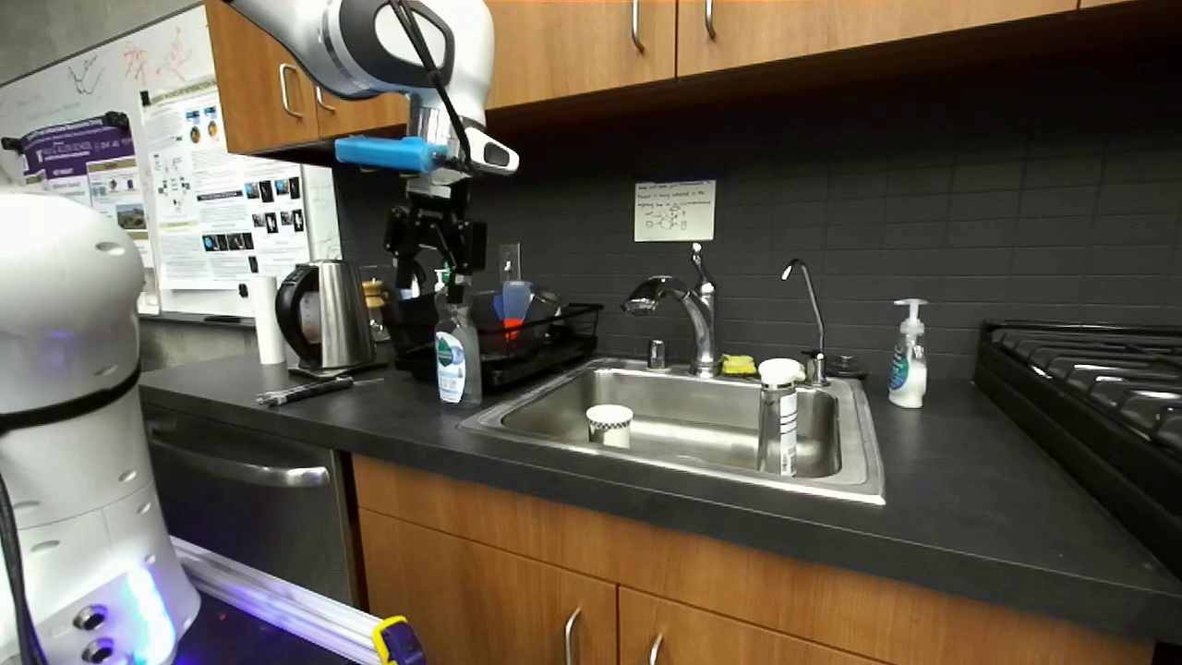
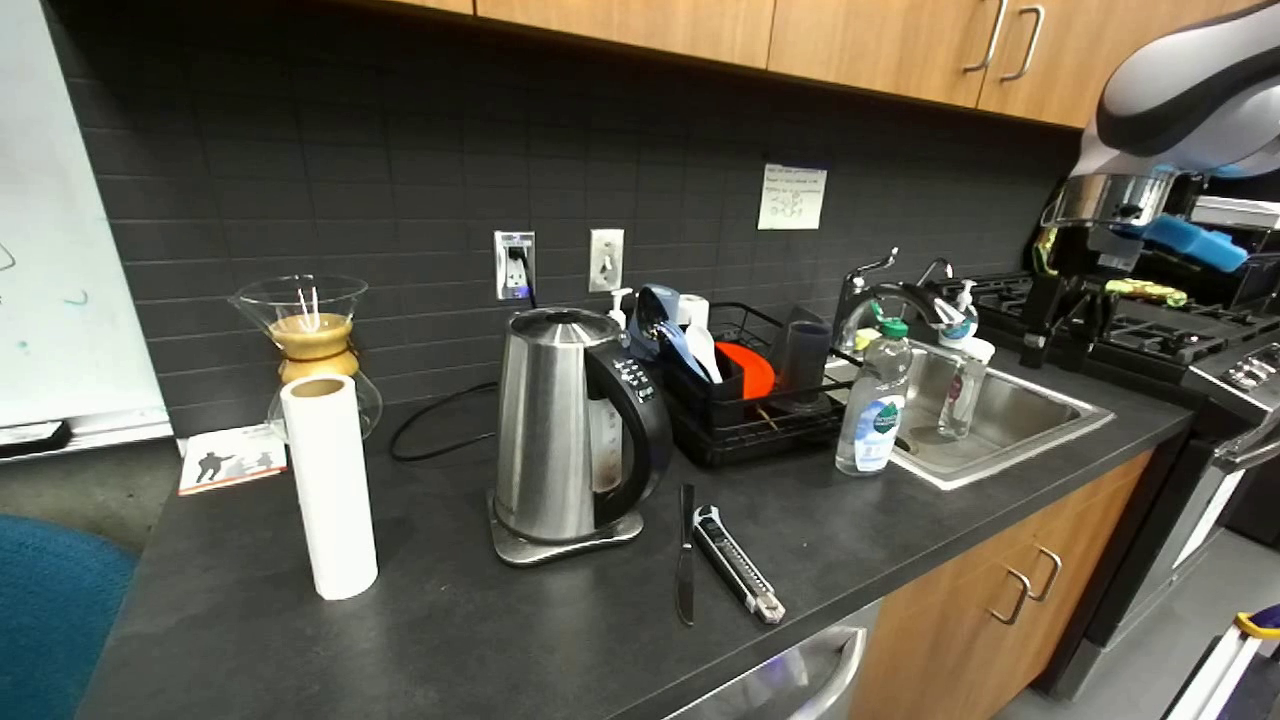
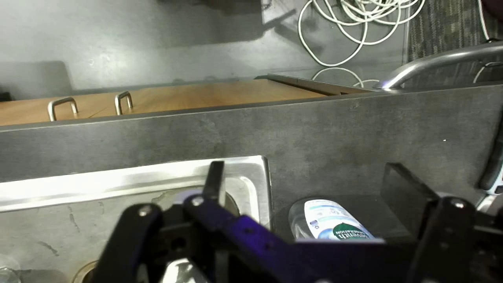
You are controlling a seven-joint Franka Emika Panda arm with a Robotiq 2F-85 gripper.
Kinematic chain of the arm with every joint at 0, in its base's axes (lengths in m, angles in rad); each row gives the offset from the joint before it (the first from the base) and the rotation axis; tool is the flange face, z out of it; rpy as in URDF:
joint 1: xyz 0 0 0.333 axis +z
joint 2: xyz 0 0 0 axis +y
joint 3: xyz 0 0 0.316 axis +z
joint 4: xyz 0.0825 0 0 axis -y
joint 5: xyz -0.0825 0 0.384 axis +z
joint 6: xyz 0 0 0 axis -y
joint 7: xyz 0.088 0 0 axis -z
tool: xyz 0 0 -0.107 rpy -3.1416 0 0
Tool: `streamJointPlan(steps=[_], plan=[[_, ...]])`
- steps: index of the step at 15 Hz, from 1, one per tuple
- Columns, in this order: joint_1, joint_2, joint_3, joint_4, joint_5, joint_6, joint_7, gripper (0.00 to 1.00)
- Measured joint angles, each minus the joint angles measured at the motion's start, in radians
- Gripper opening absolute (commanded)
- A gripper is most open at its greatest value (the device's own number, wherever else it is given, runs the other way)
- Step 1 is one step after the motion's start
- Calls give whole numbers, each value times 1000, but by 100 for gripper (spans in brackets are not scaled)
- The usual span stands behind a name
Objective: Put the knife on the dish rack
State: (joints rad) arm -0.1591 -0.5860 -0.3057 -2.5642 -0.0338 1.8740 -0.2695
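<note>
Gripper (image 3: 305, 169) wide, nothing held. We should go over thin knife (image 2: 685, 560), pinch middle, miss box cutter (image 2: 738, 565) just beside. Sharp end hard to tell.

Metal knife (image 2: 686, 556), matt counter (image 2: 480, 640), glossy metal faucet (image 1: 704, 323).

Cannot read wall note (image 1: 674, 211) at 1 o'clock in both exterior views. In the wrist view, find gripper (image 3: 304, 165) blurred, box cutter (image 3: 496, 169) cropped at 3 o'clock. In an exterior view, find dish rack (image 1: 545, 356) partly hidden by soap bottle (image 1: 452, 365).
</note>
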Motion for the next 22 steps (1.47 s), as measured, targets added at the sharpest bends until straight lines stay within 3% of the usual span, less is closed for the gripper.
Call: streamJointPlan(steps=[6, 13, 22], plan=[[0, -32, 62, -28, 17, 5, 81, 100], [15, -93, 166, -106, 142, 77, 240, 100], [126, -117, 370, -185, 258, 222, 487, 100]])
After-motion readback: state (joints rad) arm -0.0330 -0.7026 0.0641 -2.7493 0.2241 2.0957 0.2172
